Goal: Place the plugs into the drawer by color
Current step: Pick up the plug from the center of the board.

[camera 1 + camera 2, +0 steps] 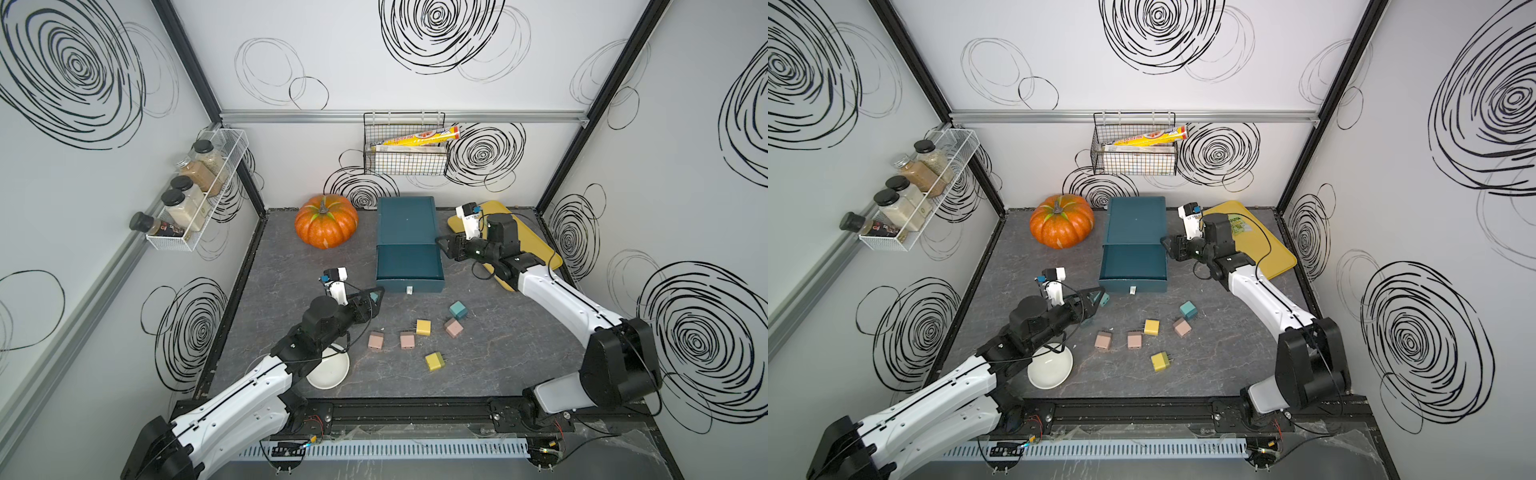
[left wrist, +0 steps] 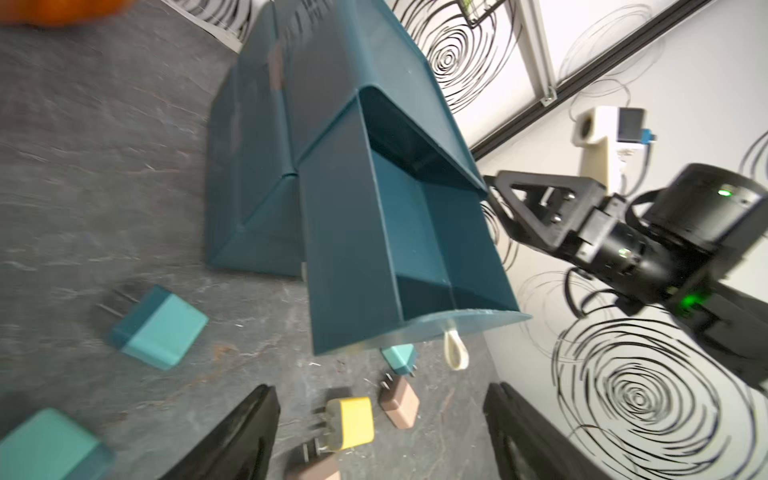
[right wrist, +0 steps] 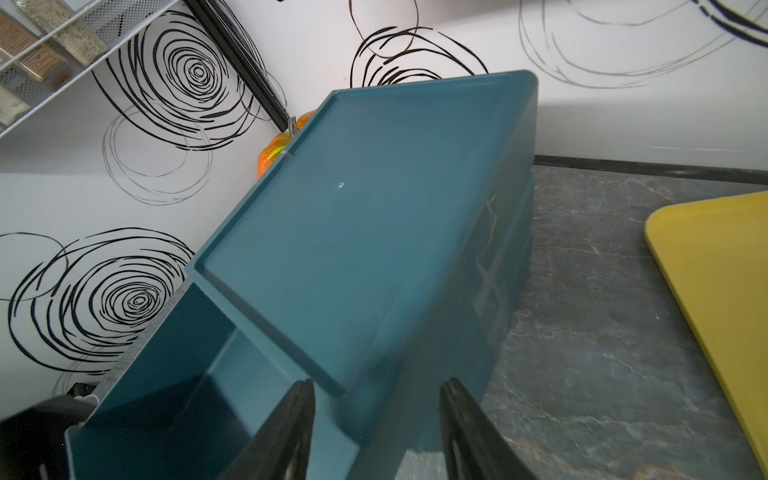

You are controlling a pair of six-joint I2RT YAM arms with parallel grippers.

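Lettering on the yellow box [image 1: 419,137], upper centre, is unreadable. The left gripper [image 2: 380,390] reaches toward centre, jaws wide, empty. The right gripper [image 3: 378,384] sits half-open, empty, beside the open teal drawer [image 1: 409,262] at centre, with plugs [image 1: 424,327] scattered below it.

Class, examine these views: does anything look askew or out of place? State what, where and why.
Yes. In both top views the long yellow box lies slanted across the top of the hanging wire basket, with one end jutting out past the basket's side instead of sitting inside it.
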